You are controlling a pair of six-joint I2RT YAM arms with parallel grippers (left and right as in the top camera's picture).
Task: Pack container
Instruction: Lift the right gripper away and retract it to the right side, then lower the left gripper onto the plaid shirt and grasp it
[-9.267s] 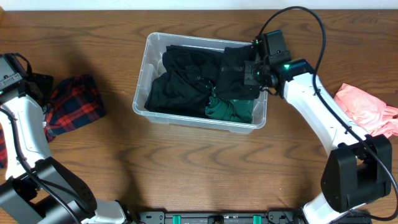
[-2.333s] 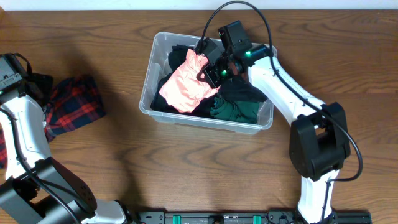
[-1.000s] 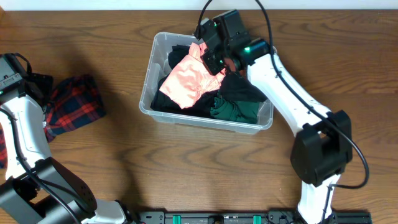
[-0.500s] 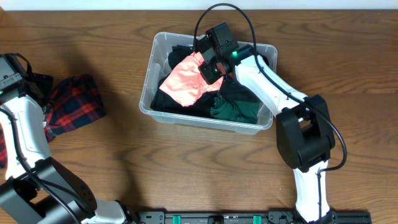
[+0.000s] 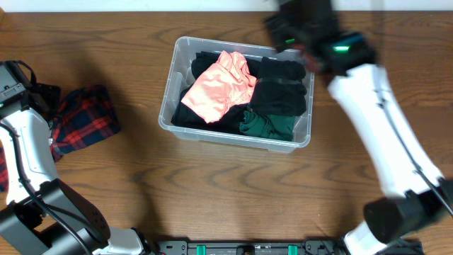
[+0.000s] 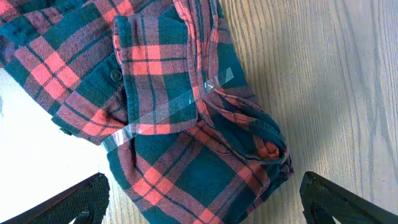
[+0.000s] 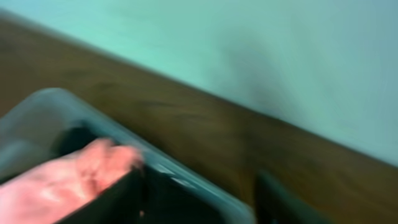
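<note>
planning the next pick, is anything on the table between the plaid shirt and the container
Nothing visible. Bare table runs from the plaid shirt to the container's left wall, and the container is open on top. The left gripper hangs open over the shirt, with nothing between them.

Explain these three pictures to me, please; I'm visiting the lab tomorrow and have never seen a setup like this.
These are two robot arms at a wooden table, each ending in a two-finger tool. One picture looks down from above; the other two come from a camera on each wrist. On the table stands a clear plastic container holding a pink garment, black clothes and a green garment. A red plaid shirt lies outside it, by the left arm. The left tool hangs open over that shirt, holding nothing. The right tool is near the container's far rim, too blurred to tell open from shut.
</note>
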